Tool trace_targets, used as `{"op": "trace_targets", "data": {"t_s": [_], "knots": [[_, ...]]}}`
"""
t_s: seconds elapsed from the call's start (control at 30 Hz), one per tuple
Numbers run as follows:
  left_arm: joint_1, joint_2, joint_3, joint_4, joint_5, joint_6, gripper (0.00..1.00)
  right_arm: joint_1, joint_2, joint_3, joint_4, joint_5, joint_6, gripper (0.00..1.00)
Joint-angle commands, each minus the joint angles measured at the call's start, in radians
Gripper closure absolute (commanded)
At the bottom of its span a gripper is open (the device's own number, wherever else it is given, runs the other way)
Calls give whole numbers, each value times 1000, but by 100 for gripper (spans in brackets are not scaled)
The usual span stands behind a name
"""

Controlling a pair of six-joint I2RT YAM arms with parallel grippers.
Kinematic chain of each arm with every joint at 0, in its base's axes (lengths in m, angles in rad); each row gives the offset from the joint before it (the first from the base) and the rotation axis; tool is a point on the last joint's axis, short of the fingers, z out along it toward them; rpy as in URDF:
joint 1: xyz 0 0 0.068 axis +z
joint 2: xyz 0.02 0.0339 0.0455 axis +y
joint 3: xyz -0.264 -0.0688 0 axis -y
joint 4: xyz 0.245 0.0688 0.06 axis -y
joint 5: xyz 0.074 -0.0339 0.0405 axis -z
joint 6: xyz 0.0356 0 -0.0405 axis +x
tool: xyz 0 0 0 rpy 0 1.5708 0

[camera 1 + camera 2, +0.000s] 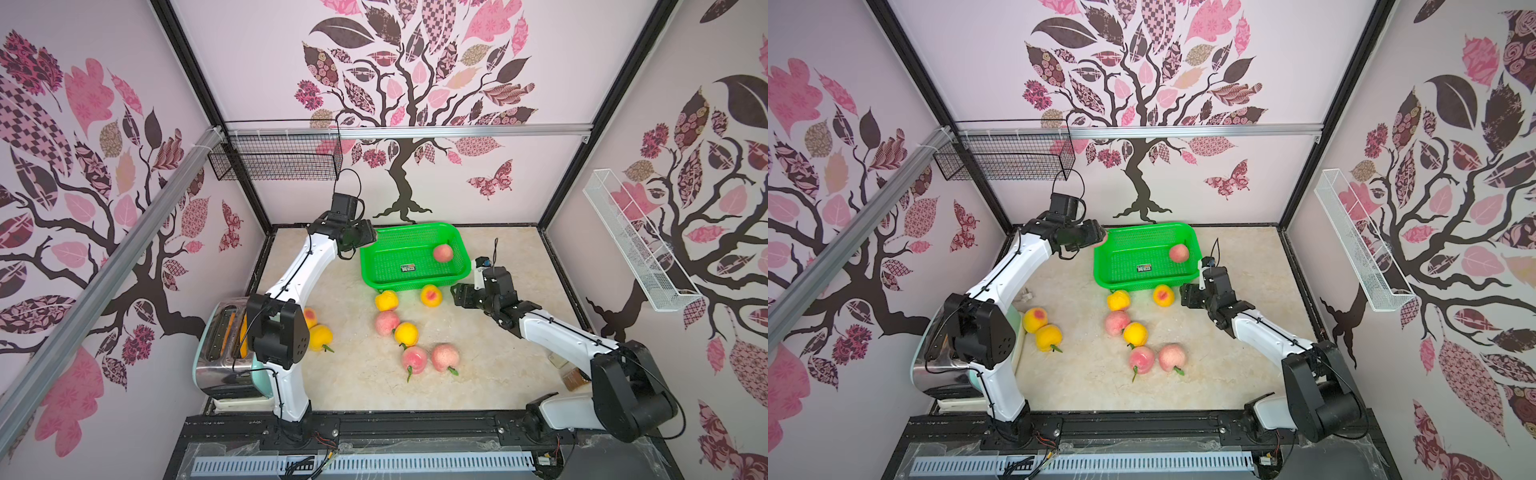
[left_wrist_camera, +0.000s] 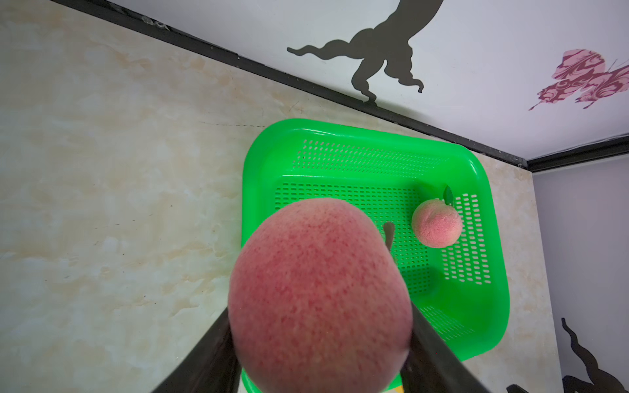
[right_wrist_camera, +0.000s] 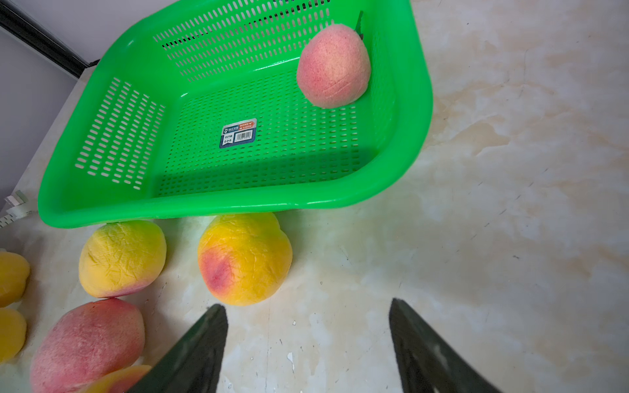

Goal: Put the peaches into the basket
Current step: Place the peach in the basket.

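A pale marble-patterned table (image 1: pixel 498 374) fills the floor of a booth whose walls carry a dark tree decal (image 1: pixel 405 174) with pink patterned leaves and a butterfly (image 1: pixel 490 180). A chrome and mint-green toaster (image 1: pixel 216 332) stands at the table's near left corner, slots upward. On the back wall, a black wire basket (image 1: pixel 274 160) hangs from an aluminium rail (image 1: pixel 415 132). A white wire rack (image 1: pixel 636 245) is mounted on the right wall. A grey slotted cable duct (image 1: pixel 361 461) runs along the front edge, below the table.

Lab booth: decal-papered panels (image 1: pixel 540 62), aluminium rail (image 1: pixel 415 132)
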Motion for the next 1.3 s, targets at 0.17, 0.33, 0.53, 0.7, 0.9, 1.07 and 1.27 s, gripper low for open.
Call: {"op": "trace_targets", "data": {"t_s": [0.17, 0.33, 0.53, 0.7, 0.9, 1.07, 1.27], "knots": [[-30, 141, 141, -26, -17, 7, 41, 10, -2, 12, 13, 15, 3, 23], [-36, 224, 201, -34, -35, 15, 41, 12, -7, 13, 15, 9, 6, 23], [-49, 348, 312, -54, -47, 22, 41, 15, -10, 12, 15, 7, 6, 23], [-55, 425, 378, -83, -64, 30, 41, 13, -14, 12, 13, 7, 6, 23], [-54, 466, 376, -90, -92, 35, 40, 16, -14, 11, 13, 6, 8, 23], [-54, 490, 376, -95, -97, 45, 39, 16, -11, 12, 14, 4, 9, 23], [-55, 541, 409, -102, -96, 54, 38, 16, -7, 12, 15, 6, 7, 23]]}}
